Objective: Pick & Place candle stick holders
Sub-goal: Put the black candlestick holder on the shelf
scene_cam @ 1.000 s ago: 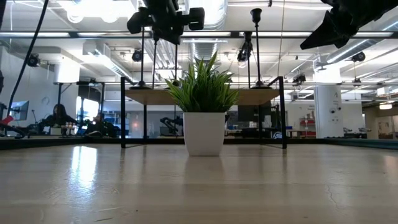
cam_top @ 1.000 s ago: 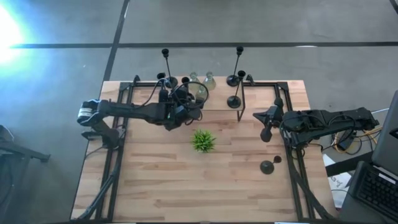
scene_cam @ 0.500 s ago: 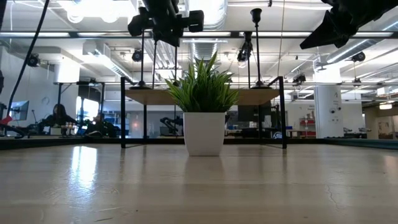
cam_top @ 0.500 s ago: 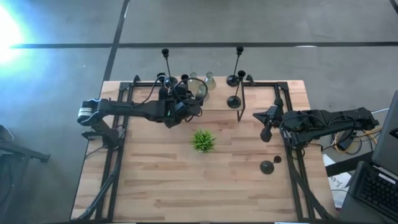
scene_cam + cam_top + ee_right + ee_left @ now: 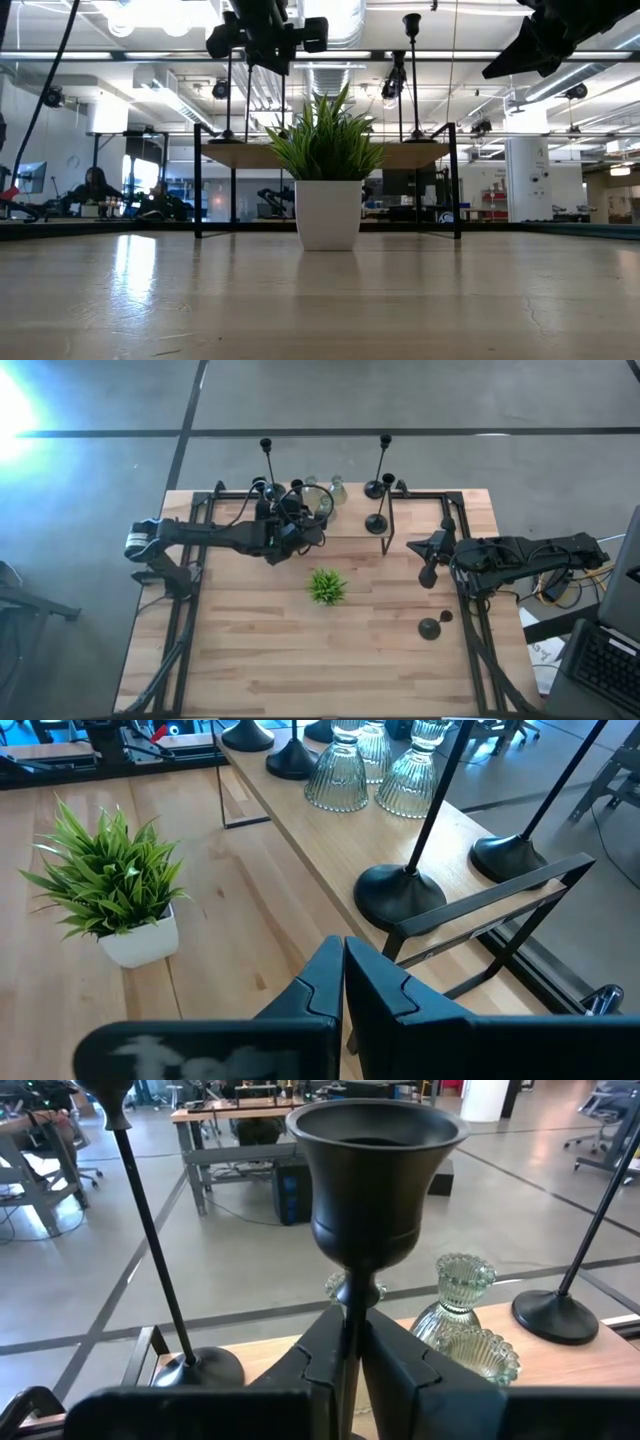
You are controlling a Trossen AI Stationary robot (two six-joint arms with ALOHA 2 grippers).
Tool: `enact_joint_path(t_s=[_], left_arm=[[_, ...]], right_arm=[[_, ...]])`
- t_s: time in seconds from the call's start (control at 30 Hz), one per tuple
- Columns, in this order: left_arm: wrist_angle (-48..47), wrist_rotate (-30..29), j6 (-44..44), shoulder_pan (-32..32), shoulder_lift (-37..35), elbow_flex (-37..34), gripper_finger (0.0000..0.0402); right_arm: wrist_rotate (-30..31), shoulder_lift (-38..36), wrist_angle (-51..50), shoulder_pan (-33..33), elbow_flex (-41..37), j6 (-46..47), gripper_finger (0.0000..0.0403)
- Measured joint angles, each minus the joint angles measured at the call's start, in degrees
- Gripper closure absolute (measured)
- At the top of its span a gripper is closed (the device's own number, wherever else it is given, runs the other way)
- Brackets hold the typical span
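Observation:
My left gripper [image 5: 298, 522] is at the raised wooden shelf [image 5: 430, 510] at the table's far side, shut on a black candle stick holder whose cup top [image 5: 375, 1170] stands above the fingers. Its base is hidden. My right gripper [image 5: 420, 548] is shut and empty, above the table's right part. On the shelf, resting on their bases, stand tall black holders [image 5: 374, 488] [image 5: 195, 1368] and clear glass holders [image 5: 337, 488] [image 5: 455, 1305]. A short black holder [image 5: 430, 627] sits on the table near the right edge. My left gripper pinches the holder's thin stem [image 5: 350, 1315] between its two fingers, just below the cup. The fingers come level from the table's near left side and lie across the stem. The holder stands upright; the fingers hide whether its base rests on the shelf.
A small green plant in a white pot [image 5: 326, 586] [image 5: 328, 190] stands mid-table. The shelf's black frame [image 5: 390, 535] edges both sides. Bare wood lies on the table's near half. People sit at desks [image 5: 95, 190] in the room behind.
My left gripper has stayed nearly still, over the shelf, with the black holder still upright in its fingers.

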Motion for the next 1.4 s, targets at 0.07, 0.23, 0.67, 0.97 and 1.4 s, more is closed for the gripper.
enact_joint_path(t_s=[0.07, 0.23, 0.67, 0.97, 1.4], left_arm=[[0.00, -0.02, 0.05, 0.00, 0.00, 0.00, 0.0364], [0.00, -0.02, 0.83, 0.00, 0.00, 0.00, 0.0365], [-0.02, -0.46, 1.02, 0.00, 0.00, 0.00, 0.0365], [0.01, -0.48, 1.33, 0.35, 0.00, 0.00, 0.0331], [0.02, -0.48, 1.29, 0.37, 0.00, 0.00, 0.0250]], right_arm=[[0.00, -0.02, 0.00, 0.02, 0.00, 0.02, 0.0394], [0.00, -0.02, 0.02, 0.02, 0.00, 0.00, 0.0394], [-0.02, -0.02, 0.02, 0.02, 0.00, 0.02, 0.0394], [-0.04, -0.02, 0.04, 0.02, 0.00, 0.02, 0.0394], [-0.07, 0.00, 0.03, 0.02, 0.00, 0.07, 0.0394]])
